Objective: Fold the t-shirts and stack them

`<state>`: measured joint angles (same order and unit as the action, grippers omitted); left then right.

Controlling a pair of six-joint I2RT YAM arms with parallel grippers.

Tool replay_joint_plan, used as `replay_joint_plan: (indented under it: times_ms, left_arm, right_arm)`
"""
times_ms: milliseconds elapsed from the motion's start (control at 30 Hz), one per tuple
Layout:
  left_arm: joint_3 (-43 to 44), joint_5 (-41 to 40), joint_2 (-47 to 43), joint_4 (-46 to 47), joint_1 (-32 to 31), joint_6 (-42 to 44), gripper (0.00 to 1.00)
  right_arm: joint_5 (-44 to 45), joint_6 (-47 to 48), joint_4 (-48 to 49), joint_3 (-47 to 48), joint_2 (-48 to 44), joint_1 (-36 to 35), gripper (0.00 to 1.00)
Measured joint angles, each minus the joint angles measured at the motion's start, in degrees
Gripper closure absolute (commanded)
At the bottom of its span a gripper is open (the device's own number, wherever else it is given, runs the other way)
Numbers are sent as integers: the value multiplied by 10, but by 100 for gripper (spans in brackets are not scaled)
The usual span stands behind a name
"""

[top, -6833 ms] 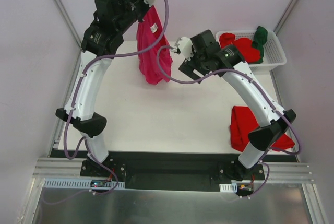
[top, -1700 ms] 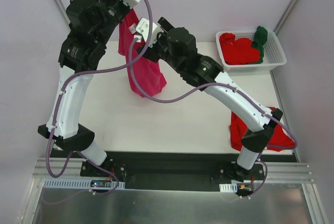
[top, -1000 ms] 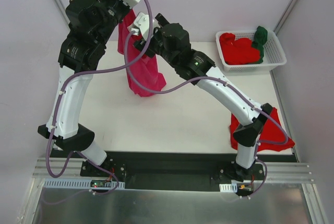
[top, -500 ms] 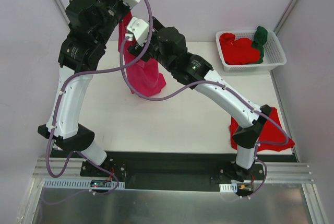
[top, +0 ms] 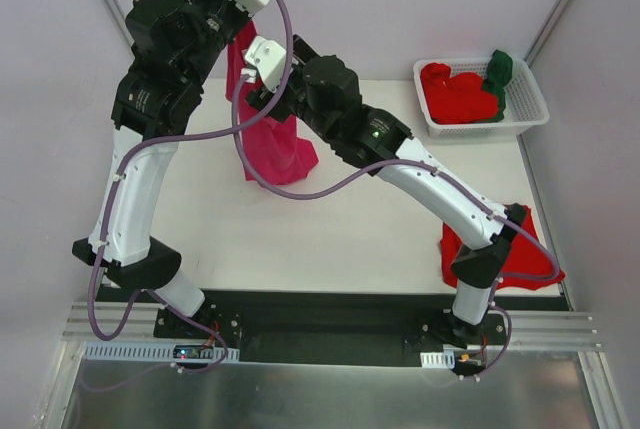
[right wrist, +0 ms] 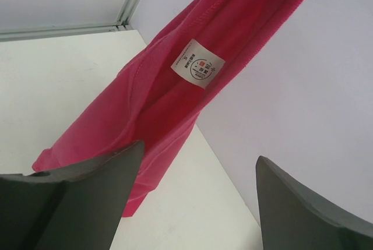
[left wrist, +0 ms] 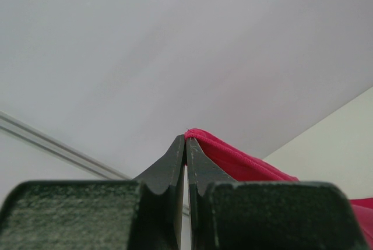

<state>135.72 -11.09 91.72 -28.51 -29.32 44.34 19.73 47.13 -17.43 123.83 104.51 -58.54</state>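
My left gripper [top: 240,21] is raised high at the back and shut on the hem of the magenta-pink t-shirt [top: 277,149]. The shirt hangs down with its lower end bunched on the table. In the left wrist view the fingers [left wrist: 186,139] pinch the shirt's edge [left wrist: 245,162]. My right gripper [top: 257,89] is open and empty, close beside the hanging shirt's upper part. In the right wrist view [right wrist: 198,154] the shirt [right wrist: 157,98] and its white label [right wrist: 197,63] hang just beyond the spread fingertips. A bright red t-shirt [top: 520,254] lies at the near right, partly hidden by my right arm.
A white slotted basket [top: 530,109] stands at the back right, holding red shirts [top: 460,94] and a dark green one [top: 497,71]. Grey walls close the back and sides. My right arm spans diagonally over the table's middle.
The left arm carried the hanging pink shirt a little left. The right arm swung from the basket side to the shirt and edged up against it in the last second.
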Motion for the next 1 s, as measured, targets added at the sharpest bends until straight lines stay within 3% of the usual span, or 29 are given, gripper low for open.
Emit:
replay_joint_plan:
  times_ms: [433,1000]
  left_arm:
    - [0,0,0,0,0,0,100]
    - [0,0,0,0,0,12,100]
  right_arm:
    - [-5,-7,3,0,-2,3,19]
    - [-16,-113,3,29,40,38,22]
